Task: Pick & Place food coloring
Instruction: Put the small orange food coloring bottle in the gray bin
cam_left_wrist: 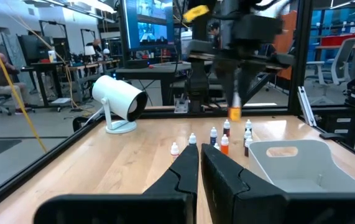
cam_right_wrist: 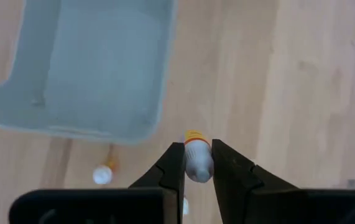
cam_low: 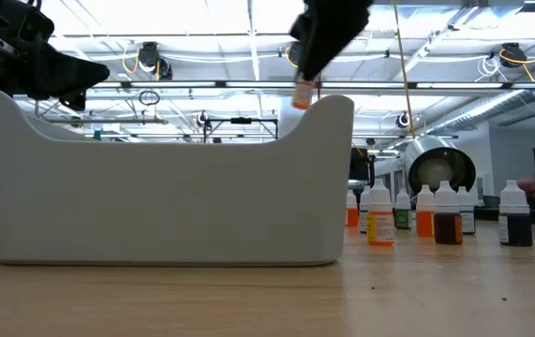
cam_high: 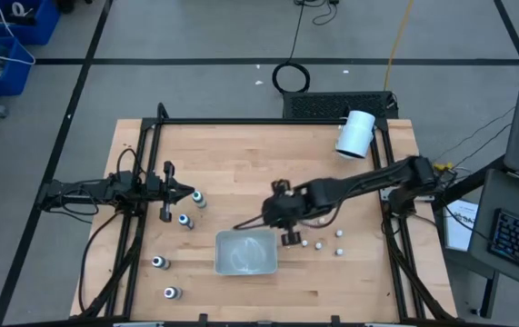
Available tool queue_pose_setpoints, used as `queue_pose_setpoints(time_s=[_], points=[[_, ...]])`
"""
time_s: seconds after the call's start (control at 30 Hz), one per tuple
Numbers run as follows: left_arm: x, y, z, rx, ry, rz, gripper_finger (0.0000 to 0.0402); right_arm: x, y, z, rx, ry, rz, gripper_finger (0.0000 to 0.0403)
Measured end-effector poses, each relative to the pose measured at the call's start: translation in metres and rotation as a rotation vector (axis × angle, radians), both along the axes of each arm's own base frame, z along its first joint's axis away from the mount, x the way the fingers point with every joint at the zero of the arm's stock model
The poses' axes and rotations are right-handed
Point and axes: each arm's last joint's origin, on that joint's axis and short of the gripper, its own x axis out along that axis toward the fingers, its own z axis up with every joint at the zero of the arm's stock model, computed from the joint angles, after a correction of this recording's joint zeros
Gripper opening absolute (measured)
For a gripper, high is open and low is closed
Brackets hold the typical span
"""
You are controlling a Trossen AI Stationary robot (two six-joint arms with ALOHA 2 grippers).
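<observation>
My right gripper [cam_right_wrist: 197,155] hangs above the table just beside the pale grey tray [cam_high: 220,254], shut on a tiny food coloring bottle [cam_right_wrist: 197,158] with an orange body and a pale top. More tiny bottles stand upright on the wood: a few right of the tray [cam_high: 318,243] and several dark-bodied ones on the left [cam_high: 186,221]. The low view shows a row of them [cam_low: 447,220] beyond the tray [cam_low: 155,187]. My left gripper [cam_high: 191,193] waits shut at the table's left side, level, holding nothing. My right gripper pinches the bottle's pale upper part [cam_right_wrist: 197,167] between its two fingers, coming from above and slanting down. The orange end [cam_low: 302,97] hangs below the fingertips. The bottle is lifted clear of the table, about level with the tray's rim in the low view.
A big white cylinder [cam_high: 356,134] lies at the table's far right corner. A black frame [cam_high: 259,121] runs round the tabletop. One bottle [cam_right_wrist: 102,175] stands on the wood close under my right gripper, beside the tray's wall [cam_right_wrist: 165,81].
</observation>
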Motion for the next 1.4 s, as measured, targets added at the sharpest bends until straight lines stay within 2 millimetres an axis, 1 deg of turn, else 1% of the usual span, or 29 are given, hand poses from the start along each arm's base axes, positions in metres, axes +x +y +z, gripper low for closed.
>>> queue_pose_setpoints(time_s=[0.1, 0.27, 0.37, 0.43, 0.5, 0.6, 0.7, 0.8, 0.87, 1.03, 1.2, 1.4], points=[[0.000, 0.000, 0.000, 0.000, 0.000, 0.000, 0.0026, 0.017, 0.019, 0.001, -0.005, -0.003, 0.053, 0.0046], [0.000, 0.000, 0.000, 0.000, 0.000, 0.000, 0.0026, 0.036, 0.053, 0.004, 0.005, -0.039, 0.119, 0.0046], [0.000, 0.000, 0.000, -0.001, 0.000, 0.000, 0.0026, 0.046, 0.070, -0.005, 0.013, -0.054, 0.149, 0.0046], [0.000, 0.000, 0.000, 0.000, 0.000, 0.000, 0.0026, 0.051, 0.079, -0.018, 0.047, -0.037, 0.185, 0.0046], [0.000, 0.000, 0.000, 0.000, 0.000, 0.000, 0.0026, 0.057, 0.084, -0.033, 0.085, -0.014, 0.213, 0.0046], [0.000, 0.000, 0.000, -0.001, 0.000, 0.000, 0.0026, 0.063, 0.084, -0.051, 0.076, 0.030, 0.223, 0.0046], [0.000, 0.000, 0.000, -0.001, 0.000, 0.000, 0.0026, 0.064, 0.083, -0.060, 0.062, 0.063, 0.224, 0.0046], [0.000, 0.000, 0.000, 0.000, 0.000, 0.000, 0.0026, 0.063, 0.081, -0.062, 0.052, 0.084, 0.237, 0.0046], [0.000, 0.000, 0.000, -0.001, 0.000, 0.000, 0.0026, 0.063, 0.080, -0.064, 0.075, 0.092, 0.247, 0.0046], [0.000, 0.000, 0.000, 0.000, 0.000, 0.000, 0.0026, 0.061, 0.079, -0.078, 0.111, 0.123, 0.263, 0.0046], [0.000, 0.000, 0.000, -0.001, 0.000, 0.000, 0.0026, 0.058, 0.078, -0.091, 0.104, 0.135, 0.273, 0.0046], [0.000, 0.000, 0.000, 0.000, 0.000, 0.000, 0.0026, 0.055, 0.071, -0.106, 0.081, 0.166, 0.265, 0.0046]])
